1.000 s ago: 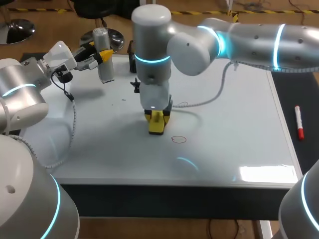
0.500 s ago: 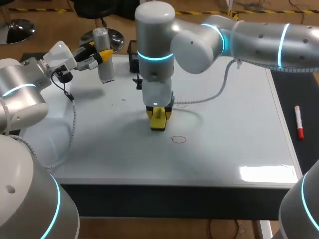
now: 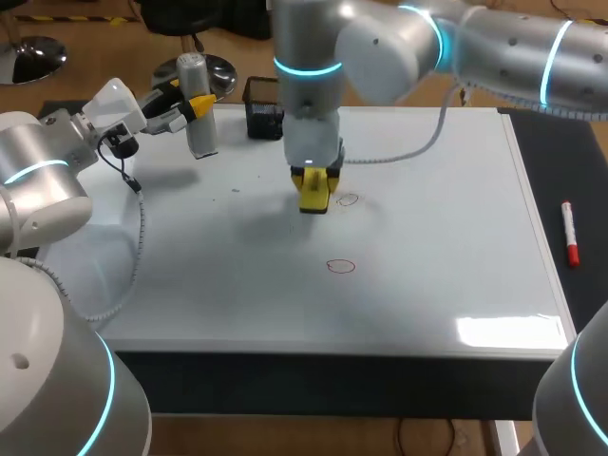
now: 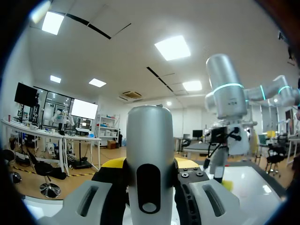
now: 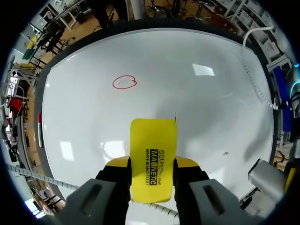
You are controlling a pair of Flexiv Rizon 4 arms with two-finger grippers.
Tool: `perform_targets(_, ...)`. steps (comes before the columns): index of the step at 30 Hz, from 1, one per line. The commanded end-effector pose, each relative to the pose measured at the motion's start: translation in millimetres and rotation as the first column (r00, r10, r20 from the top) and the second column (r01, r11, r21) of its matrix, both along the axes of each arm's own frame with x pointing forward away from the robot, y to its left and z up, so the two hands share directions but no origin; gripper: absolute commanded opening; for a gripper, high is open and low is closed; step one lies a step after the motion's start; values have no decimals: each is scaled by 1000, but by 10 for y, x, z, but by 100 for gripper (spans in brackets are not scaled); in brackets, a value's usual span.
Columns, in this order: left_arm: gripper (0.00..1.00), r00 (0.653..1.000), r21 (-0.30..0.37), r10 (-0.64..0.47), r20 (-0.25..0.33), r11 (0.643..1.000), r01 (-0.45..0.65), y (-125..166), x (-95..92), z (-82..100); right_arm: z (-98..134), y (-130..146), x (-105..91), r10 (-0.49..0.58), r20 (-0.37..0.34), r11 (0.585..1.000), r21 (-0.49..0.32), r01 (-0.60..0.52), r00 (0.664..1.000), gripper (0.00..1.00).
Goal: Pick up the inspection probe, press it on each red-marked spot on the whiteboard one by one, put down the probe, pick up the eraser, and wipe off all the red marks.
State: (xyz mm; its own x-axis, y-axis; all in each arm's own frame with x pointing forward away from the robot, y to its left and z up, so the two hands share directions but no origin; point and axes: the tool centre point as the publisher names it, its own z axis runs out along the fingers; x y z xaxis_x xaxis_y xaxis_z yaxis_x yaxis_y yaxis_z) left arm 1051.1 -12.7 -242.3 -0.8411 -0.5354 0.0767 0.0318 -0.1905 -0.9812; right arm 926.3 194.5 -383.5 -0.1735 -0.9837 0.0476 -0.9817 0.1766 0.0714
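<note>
Across the whiteboard (image 3: 446, 285), the right arm (image 3: 494, 47) has swept from the near middle toward the far side over the last second. It has carried the right gripper (image 3: 315, 182), clenched on the yellow eraser (image 5: 153, 159), to just left of a faint ring (image 3: 348, 199). The left arm (image 3: 38, 180) has not moved. At the far left corner the left gripper (image 3: 195, 103) keeps its fingers clamped on the upright inspection probe (image 3: 198, 133), which has not been put down. On the near side of the eraser, the red ring (image 3: 340, 267) looks whole. Wiping seems under way, with the faint ring likely next and the red ring still to do.
</note>
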Motion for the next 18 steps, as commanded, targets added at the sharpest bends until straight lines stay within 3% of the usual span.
perform_targets(1,0,1000,-1,-1,0,1000,1,3,6,8,-12,-200,123,-35,-12,999,7,35,999,0)
perform_targets(18,0,1000,-1,-1,0,1000,1,3,6,8,-49,-1160,639,-319,-48,947,21,321,946,0)
